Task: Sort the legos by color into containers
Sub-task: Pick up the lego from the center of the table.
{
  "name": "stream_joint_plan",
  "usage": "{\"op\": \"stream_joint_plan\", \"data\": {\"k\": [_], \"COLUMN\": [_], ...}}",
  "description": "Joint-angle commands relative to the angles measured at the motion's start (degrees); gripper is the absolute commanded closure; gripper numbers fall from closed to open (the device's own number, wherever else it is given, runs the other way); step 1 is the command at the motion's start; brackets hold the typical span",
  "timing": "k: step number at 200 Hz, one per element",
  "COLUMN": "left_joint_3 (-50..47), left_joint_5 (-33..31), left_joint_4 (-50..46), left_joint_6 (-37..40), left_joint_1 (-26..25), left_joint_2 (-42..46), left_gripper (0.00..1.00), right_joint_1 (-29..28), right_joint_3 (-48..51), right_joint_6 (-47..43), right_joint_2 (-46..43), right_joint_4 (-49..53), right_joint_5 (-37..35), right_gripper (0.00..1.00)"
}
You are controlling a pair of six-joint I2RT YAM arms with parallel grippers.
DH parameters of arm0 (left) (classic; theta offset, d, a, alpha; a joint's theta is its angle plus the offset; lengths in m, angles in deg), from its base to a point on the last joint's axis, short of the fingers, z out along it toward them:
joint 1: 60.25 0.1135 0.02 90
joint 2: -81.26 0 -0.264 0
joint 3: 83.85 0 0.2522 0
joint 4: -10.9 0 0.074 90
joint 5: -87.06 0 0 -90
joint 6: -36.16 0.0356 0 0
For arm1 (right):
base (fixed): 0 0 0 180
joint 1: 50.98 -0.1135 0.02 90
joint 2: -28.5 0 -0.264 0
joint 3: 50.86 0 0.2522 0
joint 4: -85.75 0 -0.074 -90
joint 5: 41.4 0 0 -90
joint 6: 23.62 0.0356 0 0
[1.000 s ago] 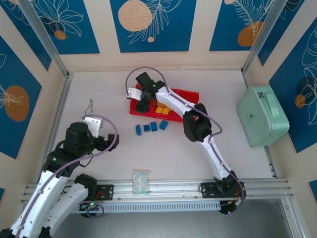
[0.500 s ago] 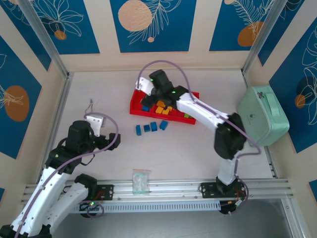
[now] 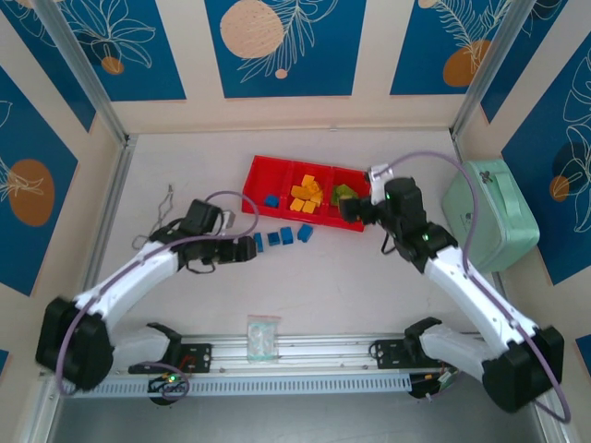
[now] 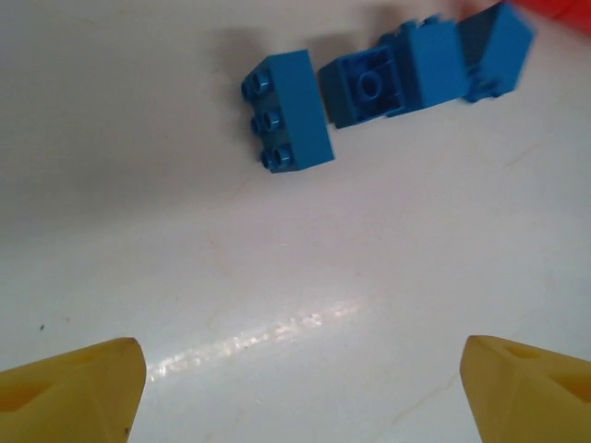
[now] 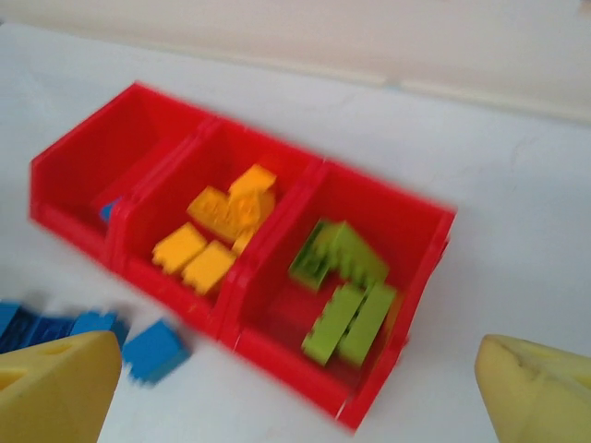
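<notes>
- Left jaws spread wide with nothing between them; blue bricks (image 4: 286, 125) lie on the tabletop (image 4: 277, 277) just ahead.
- Right jaws spread, empty; red tray (image 5: 411, 240) ahead, holding green bricks (image 5: 343, 295) and yellow bricks (image 5: 217, 235) in separate compartments.

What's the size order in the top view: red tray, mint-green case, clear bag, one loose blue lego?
1. mint-green case and red tray: too close to rank; the tray is longer, the case broader.
2. clear bag
3. blue lego
</notes>
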Motion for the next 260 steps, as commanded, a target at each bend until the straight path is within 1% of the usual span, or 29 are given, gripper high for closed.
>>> {"op": "stream_joint_plan", "data": {"k": [1,24,57,87,109,123,138,157,167,175,206,236,248,260], "left_joint_3": [6.5,10.3,15.1,19.2,22.2,23.5,23.7,23.0,22.5,21.8,19.7,20.2,22.7,27.4], "left_joint_5": [-6.2,-10.1,-12.6,-11.8,-12.5,-13.9,-14.9,-12.1,-11.7,-11.4,-11.3,-11.7,-12.9,-14.4], "left_joint_4": [-0.9,-1.0,-0.1,0.4,-0.5,-1.4,-1.8,-0.7,-0.6,-0.2,1.4,4.7,4.9,2.7], "left_joint_6": [-1.6,-2.7,-3.5,-2.0,-1.4,-1.0,-0.3,1.3,1.3,1.5,2.2,4.8,6.5,8.9], "left_joint_1": [-1.8,-3.0,-4.6,-4.6,-4.7,-4.6,-4.2,-3.0,-2.3,-1.9,-1.1,-1.1,-1.1,-1.0], "left_joint_2": [-8.2,-16.5,-24.6,-30.5,-34.1,-35.5,-36.2,-36.8,-36.8,-36.5,-33.1,-27.6,-27.7,-29.2], "left_gripper": [0.15,0.18,0.21,0.3,0.43,0.45,0.49,0.55,0.6,0.64,0.75,0.76,0.77,0.77], "right_joint_1": [1.0,3.5,5.7,5.9,5.9,5.9,5.9,5.9,5.9,5.9,5.8,6.1,7.1,8.1], "right_joint_3": [4.4,8.1,11.1,11.4,11.2,11.2,11.4,11.6,11.8,11.8,11.8,12.0,12.2,12.3], "right_joint_6": [6.5,6.7,8.4,8.4,8.0,8.0,8.1,7.6,7.1,7.0,7.0,8.0,9.5,11.1], "right_joint_2": [-6.2,-11.4,-14.8,-13.5,-11.9,-11.4,-11.3,-11.3,-11.2,-11.0,-10.8,-10.9,-10.6,-10.3], "right_joint_4": [0.4,2.0,2.3,1.5,1.3,1.1,0.9,0.8,0.7,0.8,1.1,0.0,-0.8,-1.2], "right_joint_5": [4.3,6.9,9.6,12.1,13.9,14.3,14.5,14.5,14.5,14.4,14.9,14.7,15.6,16.3], "right_gripper": [0.01,0.01,0.01,0.01,0.01,0.01,0.01,0.01,0.01,0.01,0.01,0.01,0.01,0.01]}}
